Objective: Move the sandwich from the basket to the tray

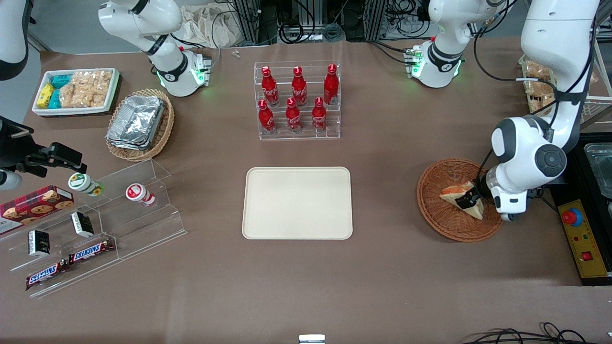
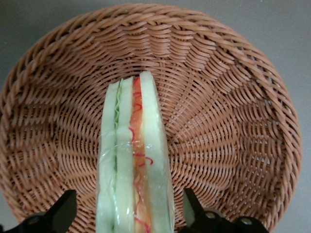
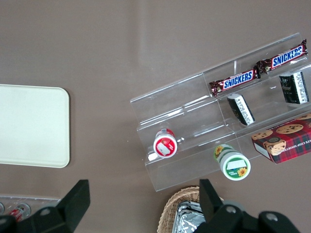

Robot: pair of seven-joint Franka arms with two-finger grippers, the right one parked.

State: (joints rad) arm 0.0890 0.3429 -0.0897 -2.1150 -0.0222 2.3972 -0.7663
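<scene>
- The fingers (image 2: 62,209) are seen spread apart in the left wrist view, one on either side of the sandwich (image 2: 133,160), with a gap visible between each tip and the bread.
- The gripper (image 1: 471,197) is placed low over the sandwich (image 1: 463,197) in the front view, where the dark fingertips are partly laid over the wedge and the gaps cannot be judged.
- The sandwich is shown standing on edge in the basket (image 2: 233,87), wrapped in clear film; green and orange-red layers are picked out between the pale bread slices from the wrist camera.
- From the front, the basket (image 1: 437,210) is seen resting on the bench (image 1: 392,157) toward the working arm's end, with the sandwich lying in it under the wrist.
- The tray (image 1: 297,202) is seen bare at mid-bench, well apart from the basket; its corner (image 3: 34,125) is also caught by the right wrist view.
- Red bottles (image 1: 299,98) in a clear rack are shown farther from the front camera than the tray.
- A foil-tray basket (image 1: 139,123) and a clear stepped stand (image 1: 105,224) with snacks are seen toward the parked arm's end.
</scene>
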